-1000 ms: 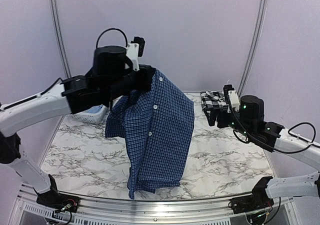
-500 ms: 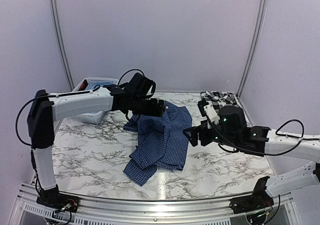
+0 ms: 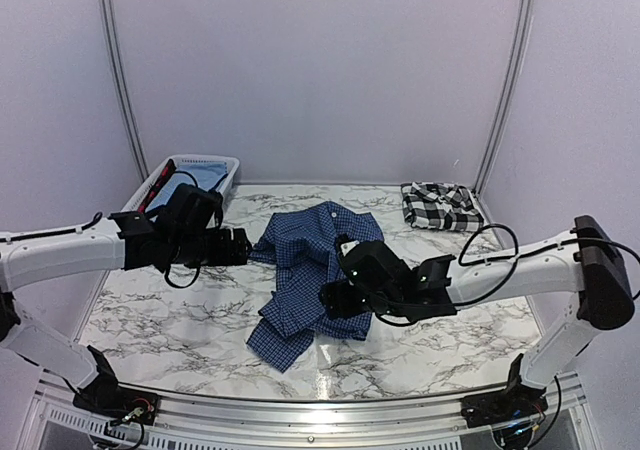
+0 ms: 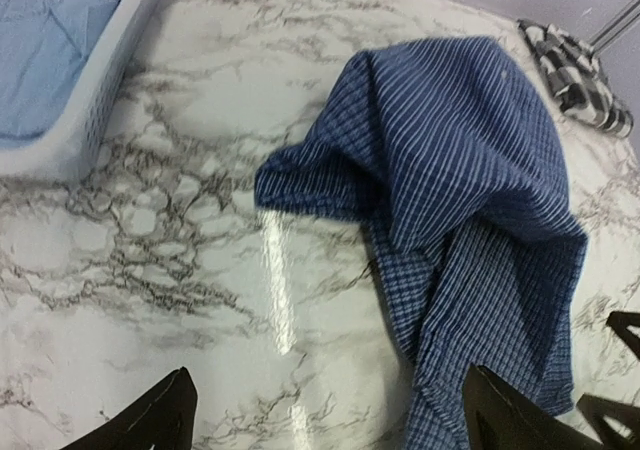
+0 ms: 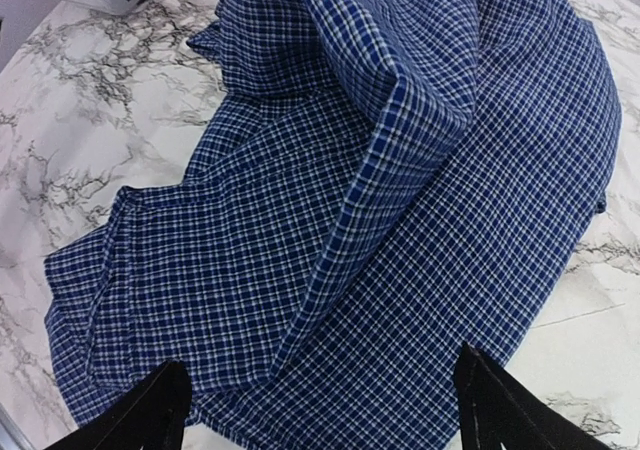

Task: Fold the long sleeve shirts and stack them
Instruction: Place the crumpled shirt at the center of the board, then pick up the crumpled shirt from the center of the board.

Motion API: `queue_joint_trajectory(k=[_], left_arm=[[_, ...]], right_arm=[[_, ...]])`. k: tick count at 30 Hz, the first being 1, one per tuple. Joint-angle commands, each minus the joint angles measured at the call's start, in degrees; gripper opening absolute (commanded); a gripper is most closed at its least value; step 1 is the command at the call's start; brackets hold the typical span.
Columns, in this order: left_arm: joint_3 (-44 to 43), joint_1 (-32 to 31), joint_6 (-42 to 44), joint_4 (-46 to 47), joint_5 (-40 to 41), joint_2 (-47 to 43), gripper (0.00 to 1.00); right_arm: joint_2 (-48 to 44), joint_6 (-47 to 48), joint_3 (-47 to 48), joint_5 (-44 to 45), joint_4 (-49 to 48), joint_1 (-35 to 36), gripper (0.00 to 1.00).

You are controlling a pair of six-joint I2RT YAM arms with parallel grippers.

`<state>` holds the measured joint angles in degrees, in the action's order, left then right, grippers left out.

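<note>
Only tips of the left fingers and right fingers show, spread wide and empty, near the blue shirt.

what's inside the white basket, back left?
Light blue cloth shows inside the white basket, bunched against its wall, along with a red-and-black item. Anything under that cloth is covered.

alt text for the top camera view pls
A crumpled dark blue checked shirt lies in the middle of a marble table, with the left gripper open beside it and the right gripper open over its near right edge. A black-and-white plaid shirt sits at the back right, a white basket at the back left.
</note>
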<state>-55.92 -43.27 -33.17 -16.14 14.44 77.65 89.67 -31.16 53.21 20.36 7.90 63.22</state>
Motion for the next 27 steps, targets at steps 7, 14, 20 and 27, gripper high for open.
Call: queue_joint_trajectory(k=[7, 14, 20, 27], left_arm=[[11.7, 1.7, -5.7, 8.0, -3.7, -2.5, 0.96], [11.8, 3.4, -6.3, 12.0, -5.3, 0.7, 0.95], [10.3, 5.3, -7.1, 15.6, -7.2, 6.5, 0.95], [7.9, 8.9, -7.8, 21.3, -11.2, 13.7, 0.81]], right_arm=[[10.2, -7.9, 9.3, 7.9, 3.9, -1.5, 0.76], [10.3, -6.6, 7.8, 5.2, 1.8, -5.9, 0.65], [13.2, -4.4, 10.3, 1.7, 0.5, -5.9, 0.62], [14.8, -3.0, 11.8, 1.9, 0.6, -6.0, 0.56]])
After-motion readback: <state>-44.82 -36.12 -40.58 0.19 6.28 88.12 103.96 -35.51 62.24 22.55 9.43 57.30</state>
